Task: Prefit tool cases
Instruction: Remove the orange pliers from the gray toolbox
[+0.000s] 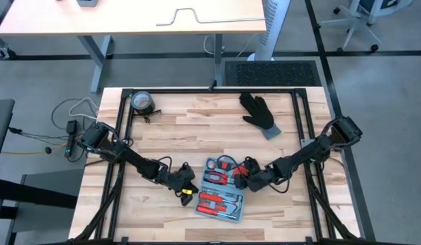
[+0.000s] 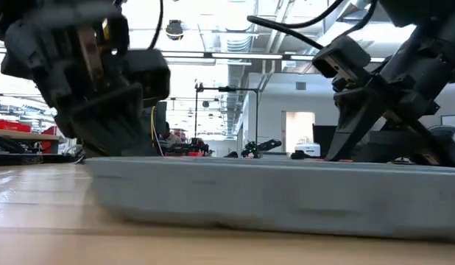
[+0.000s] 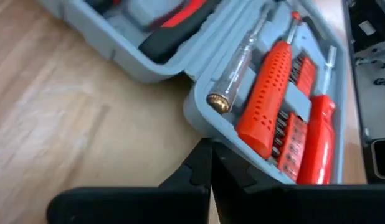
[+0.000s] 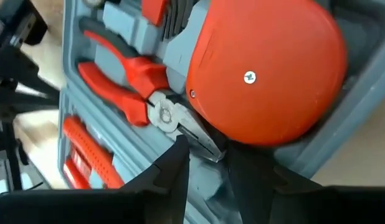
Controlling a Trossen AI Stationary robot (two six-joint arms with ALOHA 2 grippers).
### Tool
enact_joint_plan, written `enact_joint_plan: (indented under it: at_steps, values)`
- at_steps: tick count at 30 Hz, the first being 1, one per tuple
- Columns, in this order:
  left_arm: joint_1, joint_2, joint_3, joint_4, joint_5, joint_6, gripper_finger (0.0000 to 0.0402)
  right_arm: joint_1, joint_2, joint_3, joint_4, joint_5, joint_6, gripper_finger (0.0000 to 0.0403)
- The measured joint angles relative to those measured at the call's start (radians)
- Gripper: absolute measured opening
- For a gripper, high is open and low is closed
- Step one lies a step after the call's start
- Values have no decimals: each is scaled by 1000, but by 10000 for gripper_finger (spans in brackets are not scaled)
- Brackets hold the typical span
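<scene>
the wooden worktop [image 1: 197,116] carries everything, framed by a dark rail. near its front edge, about the middle, the tool case [image 1: 221,194] lies open and flat — two light-blue halves side by side, one nearer the front and one behind it, grey-blue slots full of red-handled tools.

the left arm reaches in from the left side, and the left tool [image 1: 186,185] sits just beside the case's left edge. in the left wrist view its dark fingers [image 3: 202,168] stand pressed together with only a thin seam between them, gripping nothing, their tips at the rim of the case by a red screwdriver [image 3: 267,99] and a clear-handled tester [image 3: 237,65].

the right arm comes in from the right, and the right tool [image 1: 243,178] is over the case's rear half at its right end. its fingers [image 4: 174,165] are parted, the tips just at the nose of the red-handled pliers [image 4: 133,81] and under a round red tape measure [image 4: 267,71] — neither is gripped.

a black glove [image 1: 259,112] lies well apart toward the back right, and a roll of tape [image 1: 142,102] sits in the back left corner.
</scene>
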Motion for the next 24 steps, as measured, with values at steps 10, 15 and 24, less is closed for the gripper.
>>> enact_joint_plan:
  at_steps: [10, 15, 24]
  values:
    - [4, 102, 204, -129, 143, 123, 0, -54, 5, -110, 294, 4, -56, 119]
    - [17, 72, 205, -225, 144, 136, 0, -37, 6, -150, 391, -20, -58, 119]
    - [27, 62, 204, -257, 81, 133, 0, -49, 6, -155, 424, -110, -145, 119]
